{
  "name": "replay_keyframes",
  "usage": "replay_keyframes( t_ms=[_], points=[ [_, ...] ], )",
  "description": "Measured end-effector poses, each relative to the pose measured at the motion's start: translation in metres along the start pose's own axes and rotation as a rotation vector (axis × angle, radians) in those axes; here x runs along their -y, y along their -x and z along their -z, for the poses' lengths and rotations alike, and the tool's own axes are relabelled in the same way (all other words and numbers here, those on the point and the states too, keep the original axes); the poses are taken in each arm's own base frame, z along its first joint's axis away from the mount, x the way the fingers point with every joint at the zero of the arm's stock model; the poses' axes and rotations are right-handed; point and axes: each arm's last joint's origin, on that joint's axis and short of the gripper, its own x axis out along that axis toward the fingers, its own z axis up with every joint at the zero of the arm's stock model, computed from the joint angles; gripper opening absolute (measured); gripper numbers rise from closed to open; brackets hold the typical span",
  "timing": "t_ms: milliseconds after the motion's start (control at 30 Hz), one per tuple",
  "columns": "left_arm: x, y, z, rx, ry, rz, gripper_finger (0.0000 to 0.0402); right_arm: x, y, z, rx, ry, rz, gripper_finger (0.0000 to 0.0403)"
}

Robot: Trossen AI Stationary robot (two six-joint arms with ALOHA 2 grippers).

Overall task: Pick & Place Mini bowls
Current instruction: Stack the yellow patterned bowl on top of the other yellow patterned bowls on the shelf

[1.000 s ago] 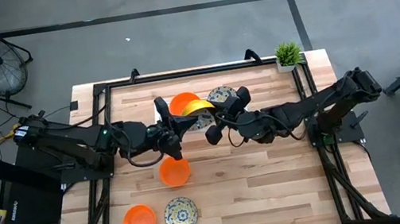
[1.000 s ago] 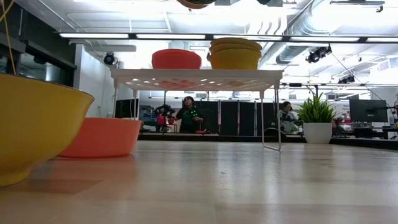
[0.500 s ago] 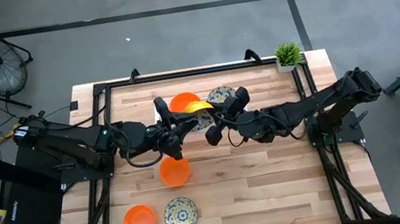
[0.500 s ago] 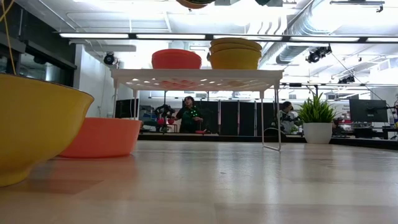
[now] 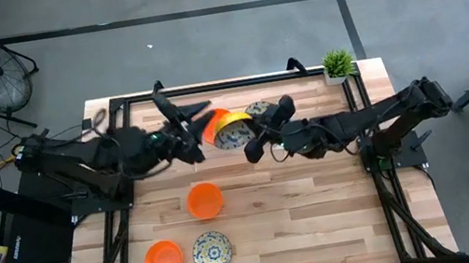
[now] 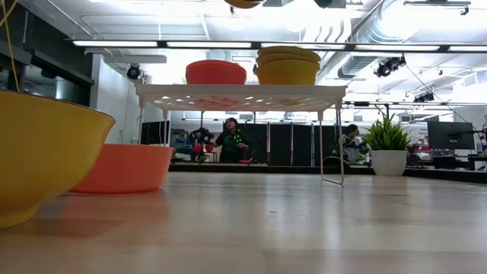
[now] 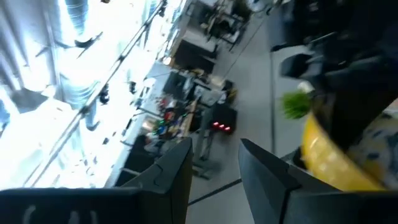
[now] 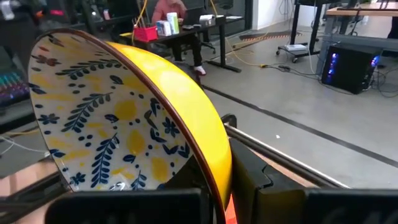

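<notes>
On the wooden table (image 5: 321, 203), set on grey floor with people at desks behind, the right gripper (image 8: 214, 180) pinches a floral mini bowl (image 8: 118, 118) tilted above the white tray (image 6: 240, 93), while the left gripper (image 5: 198, 111) is spread, empty, nearby.

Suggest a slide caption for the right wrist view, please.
Right gripper shut on a tilted floral mini bowl, its yellow outside facing the room.

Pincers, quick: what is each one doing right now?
Left pincer: open, holding nothing.
Right pincer: shut on the flowery bowl, tipped on its edge.
</notes>
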Motion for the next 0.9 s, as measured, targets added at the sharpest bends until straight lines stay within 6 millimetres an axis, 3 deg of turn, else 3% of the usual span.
replay_keyframes(
  t_ms=[200, 400, 667, 900],
  points=[
    [-0.041, 0.022, 0.011, -0.051, -0.015, 0.066, 0.0125, 0.033, 0.014, -0.028, -0.017, -0.049, 0.002, 0.0016],
    [-0.057, 0.058, 0.050, -0.091, 0.142, 0.168, 0.0125, 0.083, 0.031, -0.050, -0.144, -0.170, -0.040, 0.0016],
    [-0.048, 0.087, 0.090, -0.068, 0.292, 0.217, 0.0124, 0.133, 0.043, -0.055, -0.400, -0.292, -0.073, 0.0016],
    [-0.032, 0.114, 0.131, 0.058, 0.401, 0.198, 0.0124, 0.138, 0.041, -0.081, -0.534, -0.306, -0.026, 0.0016]
  ],
)
